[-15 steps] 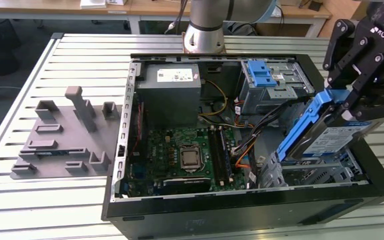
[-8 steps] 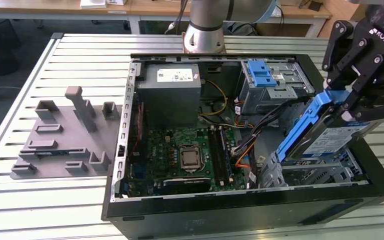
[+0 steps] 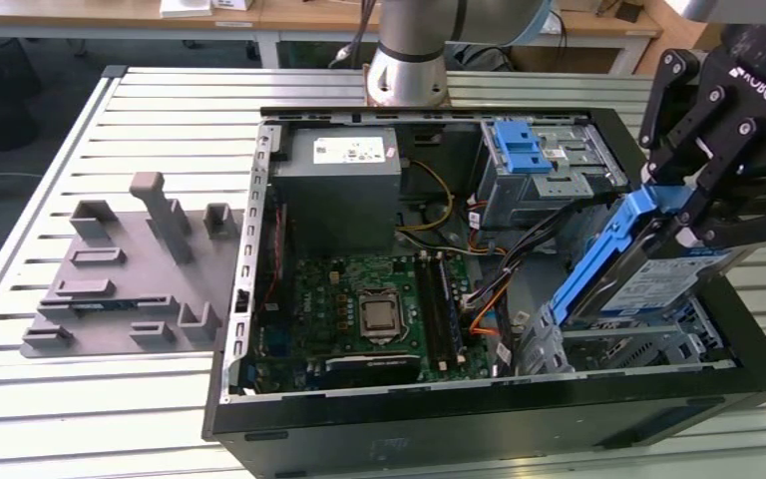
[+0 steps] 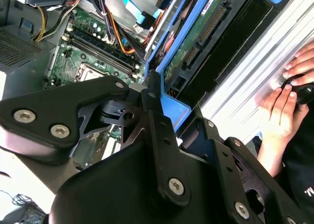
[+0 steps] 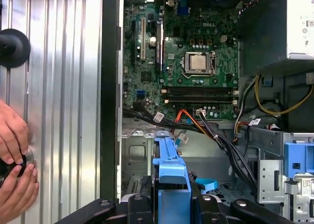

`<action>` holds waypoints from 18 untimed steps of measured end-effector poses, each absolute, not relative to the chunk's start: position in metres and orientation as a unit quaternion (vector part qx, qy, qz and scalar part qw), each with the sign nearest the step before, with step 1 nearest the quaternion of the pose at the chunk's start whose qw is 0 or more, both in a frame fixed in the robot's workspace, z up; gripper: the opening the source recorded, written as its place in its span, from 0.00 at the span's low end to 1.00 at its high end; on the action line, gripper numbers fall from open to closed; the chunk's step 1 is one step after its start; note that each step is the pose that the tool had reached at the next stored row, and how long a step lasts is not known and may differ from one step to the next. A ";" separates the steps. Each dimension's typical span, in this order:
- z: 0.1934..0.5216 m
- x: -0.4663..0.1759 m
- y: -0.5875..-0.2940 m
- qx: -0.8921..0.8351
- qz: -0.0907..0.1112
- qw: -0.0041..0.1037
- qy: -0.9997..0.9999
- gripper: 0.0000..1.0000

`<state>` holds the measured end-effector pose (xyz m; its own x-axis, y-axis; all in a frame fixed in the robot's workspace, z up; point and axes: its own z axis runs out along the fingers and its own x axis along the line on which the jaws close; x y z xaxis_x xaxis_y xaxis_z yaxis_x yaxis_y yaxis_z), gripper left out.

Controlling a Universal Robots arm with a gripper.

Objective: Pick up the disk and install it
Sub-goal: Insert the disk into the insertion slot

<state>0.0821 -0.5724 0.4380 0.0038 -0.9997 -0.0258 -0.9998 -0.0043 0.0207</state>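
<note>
Pick-up done: gripper (image 3: 686, 218) pinches the disk (image 3: 652, 284) by its blue frame, holding it tilted with the lower end dipping into the metal bay (image 3: 622, 351) at the open case's (image 3: 490, 424) corner, not yet seated

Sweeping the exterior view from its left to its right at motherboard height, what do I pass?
grey fixture block → case's left wall → motherboard → cable bundle → disk, tilted and clamped in the end effector
</note>
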 end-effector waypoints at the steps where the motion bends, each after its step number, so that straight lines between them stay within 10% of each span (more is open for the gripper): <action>1: 0.437 0.082 -0.572 -0.708 0.016 0.002 0.706 0.36; 18: 0.420 0.082 -0.572 -0.708 0.016 0.002 0.706 0.36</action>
